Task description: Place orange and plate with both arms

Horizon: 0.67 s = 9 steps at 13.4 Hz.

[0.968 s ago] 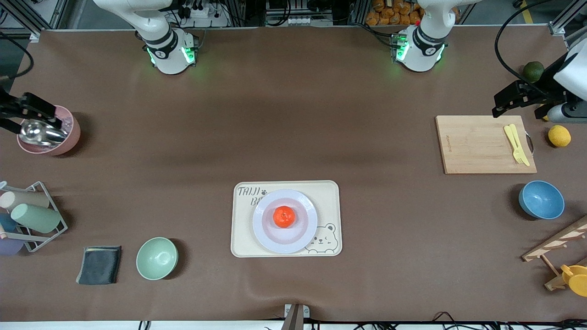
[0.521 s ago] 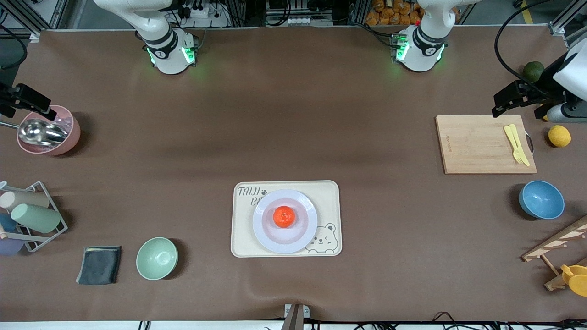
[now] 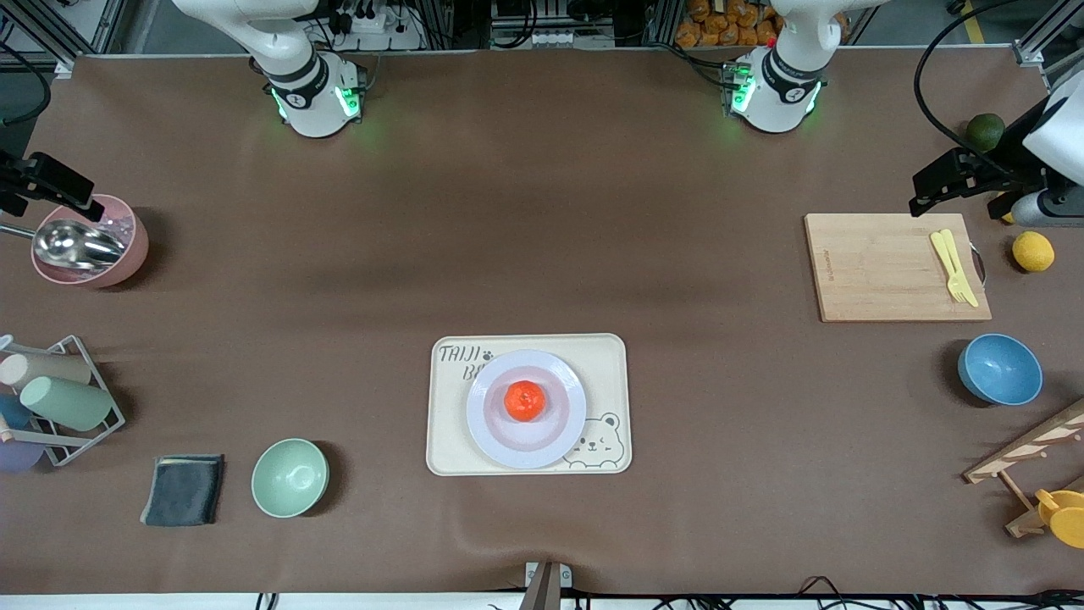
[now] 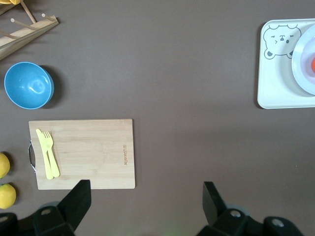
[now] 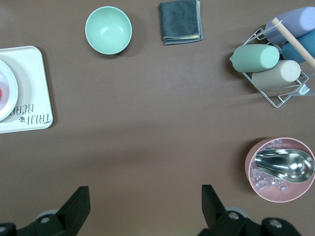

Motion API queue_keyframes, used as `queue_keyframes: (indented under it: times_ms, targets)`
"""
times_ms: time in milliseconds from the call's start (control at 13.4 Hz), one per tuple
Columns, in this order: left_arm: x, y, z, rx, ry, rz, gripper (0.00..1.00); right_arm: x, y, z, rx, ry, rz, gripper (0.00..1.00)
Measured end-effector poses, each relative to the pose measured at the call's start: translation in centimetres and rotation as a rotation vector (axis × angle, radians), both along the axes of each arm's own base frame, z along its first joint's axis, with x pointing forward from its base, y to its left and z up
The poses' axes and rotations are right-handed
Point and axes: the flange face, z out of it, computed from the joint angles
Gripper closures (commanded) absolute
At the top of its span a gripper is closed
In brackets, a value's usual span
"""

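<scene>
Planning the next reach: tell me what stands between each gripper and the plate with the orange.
Nothing visible does. The plate, with the orange on it, sits on the bear tray. Bare table separates it from the open left gripper above the cutting board and the open right gripper over the pink bowl.
</scene>
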Motion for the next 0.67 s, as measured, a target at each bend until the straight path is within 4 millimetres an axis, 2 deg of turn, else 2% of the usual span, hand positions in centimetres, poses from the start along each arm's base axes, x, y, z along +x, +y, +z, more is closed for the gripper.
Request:
queue_keyframes:
  times_ms: [223,670]
  targets:
    - [0.0,0.03,0.36,-0.001,-0.008,0.001,0.0,-0.01,0.61,0.04,0.0,0.0,0.025,0.0]
    - [0.04,0.51,0.53,-0.001,-0.011,0.009,0.0,-0.08,0.61,0.12,-0.001,0.0,0.066,0.0]
